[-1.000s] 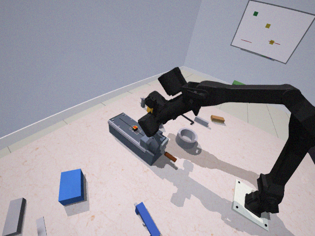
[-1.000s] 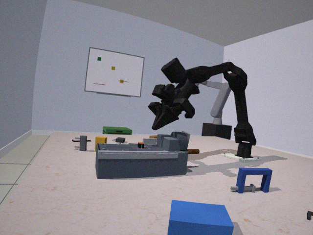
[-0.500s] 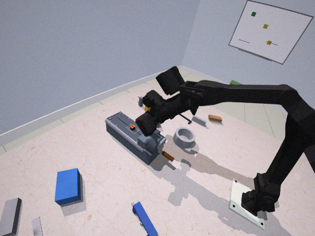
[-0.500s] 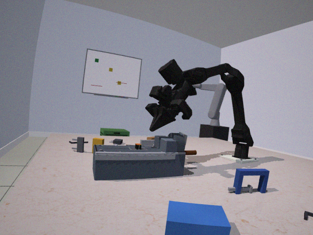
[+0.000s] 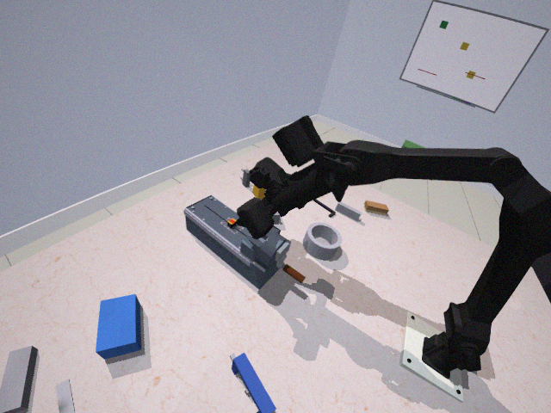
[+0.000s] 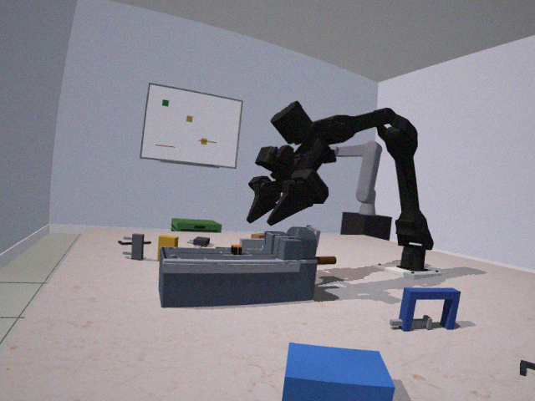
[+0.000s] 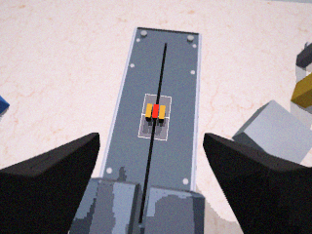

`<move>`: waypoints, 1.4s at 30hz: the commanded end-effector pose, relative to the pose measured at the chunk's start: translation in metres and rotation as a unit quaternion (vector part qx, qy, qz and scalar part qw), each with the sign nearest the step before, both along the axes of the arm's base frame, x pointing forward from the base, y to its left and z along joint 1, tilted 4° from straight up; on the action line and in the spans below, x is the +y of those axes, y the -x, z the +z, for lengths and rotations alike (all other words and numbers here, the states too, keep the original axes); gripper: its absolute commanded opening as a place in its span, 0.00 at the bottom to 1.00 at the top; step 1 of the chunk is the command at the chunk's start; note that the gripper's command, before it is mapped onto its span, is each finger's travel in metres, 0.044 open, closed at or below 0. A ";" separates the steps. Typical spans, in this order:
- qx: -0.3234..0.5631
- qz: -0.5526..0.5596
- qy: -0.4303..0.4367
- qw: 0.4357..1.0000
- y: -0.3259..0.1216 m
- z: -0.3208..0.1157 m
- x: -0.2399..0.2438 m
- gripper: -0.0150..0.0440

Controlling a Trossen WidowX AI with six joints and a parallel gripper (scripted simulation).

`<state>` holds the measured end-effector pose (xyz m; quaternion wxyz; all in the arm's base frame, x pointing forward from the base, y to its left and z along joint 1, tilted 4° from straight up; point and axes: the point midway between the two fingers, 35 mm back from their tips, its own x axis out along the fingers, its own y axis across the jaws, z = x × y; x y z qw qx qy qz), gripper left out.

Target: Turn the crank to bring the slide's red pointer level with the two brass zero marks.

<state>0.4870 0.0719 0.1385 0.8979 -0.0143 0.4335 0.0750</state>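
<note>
The blue-grey machine (image 5: pixel 213 237) (image 6: pixel 237 285) (image 7: pixel 177 73) stands on the table. Its red pointer (image 7: pixel 155 111) sits between the two brass marks, the left brass mark (image 7: pixel 148 110) and the right brass mark (image 7: pixel 162 112), and looks about level with them in the wrist view. The brown crank handle (image 5: pixel 294 273) (image 6: pixel 326 260) sticks out low at the headstock end. My gripper (image 6: pixel 259 223) (image 7: pixel 152 138) is open and empty, above the machine's top and apart from the handle. The handle is outside the wrist view.
A grey ring (image 5: pixel 310 245) stands beside the machine. A yellow block (image 5: pixel 258 191) (image 6: pixel 167 247) (image 7: pixel 304 93) is behind it. A blue block (image 5: pixel 117 326) (image 6: pixel 337 364) and a blue arch (image 5: pixel 254 382) (image 6: pixel 431 294) stand on the opposite side. An orange-brown block (image 5: pixel 376 206) lies farther back.
</note>
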 end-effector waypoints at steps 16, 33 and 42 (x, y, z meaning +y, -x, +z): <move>0.000 0.000 0.000 1.000 0.000 0.000 0.000 0.42; 0.000 0.000 0.000 1.000 0.000 0.000 0.000 0.25; 0.000 0.000 0.000 1.000 0.000 0.000 0.000 0.48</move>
